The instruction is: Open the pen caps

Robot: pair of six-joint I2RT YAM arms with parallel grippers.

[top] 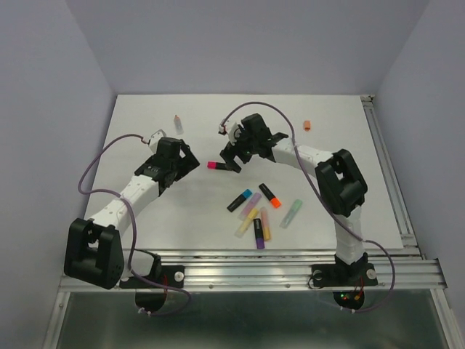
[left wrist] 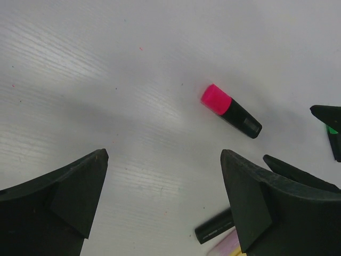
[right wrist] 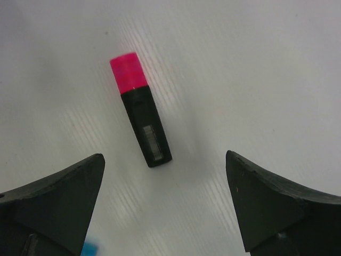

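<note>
left end effector: jaws spread wide, nothing in them, hanging over the bare counter
right end effector: same deal, gaping and empty, right above the pink-capped pen
pink cap: on its black barrel, pen lying flat between the two end effectors
other pens: loose bunch nearer the arm bases
strays: orange piece and pale pen toward the back

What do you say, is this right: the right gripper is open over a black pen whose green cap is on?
Not quite: the cap is pink, not green, as the right wrist view shows. The right gripper is open over the black pen, cap on.
</note>
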